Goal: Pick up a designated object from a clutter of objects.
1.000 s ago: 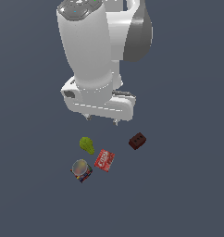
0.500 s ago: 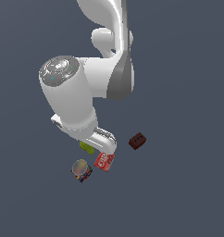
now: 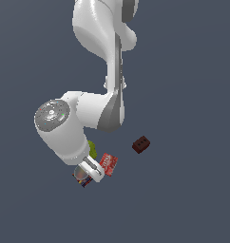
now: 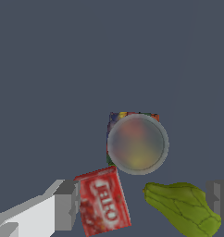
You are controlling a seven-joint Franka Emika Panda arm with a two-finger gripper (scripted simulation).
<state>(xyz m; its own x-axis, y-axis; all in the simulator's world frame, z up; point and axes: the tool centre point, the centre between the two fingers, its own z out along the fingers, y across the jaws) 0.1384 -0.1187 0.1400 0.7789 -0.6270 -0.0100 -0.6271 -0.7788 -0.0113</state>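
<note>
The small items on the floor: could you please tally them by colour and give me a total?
Red: 1, the flat packet
Yellow-green: 1, the lumpy piece
Dark brown: 1, the brick
Multicoloured: 1, the round-topped container
Total: 4

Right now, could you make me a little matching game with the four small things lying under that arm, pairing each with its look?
Things:
1. container
2. packet
3. brick
4. lumpy piece

Looks:
A. dark brown
B. yellow-green
C. greyish round top, multicoloured sides
D. red with white lettering

Pairs: 1-C, 2-D, 3-A, 4-B
</note>
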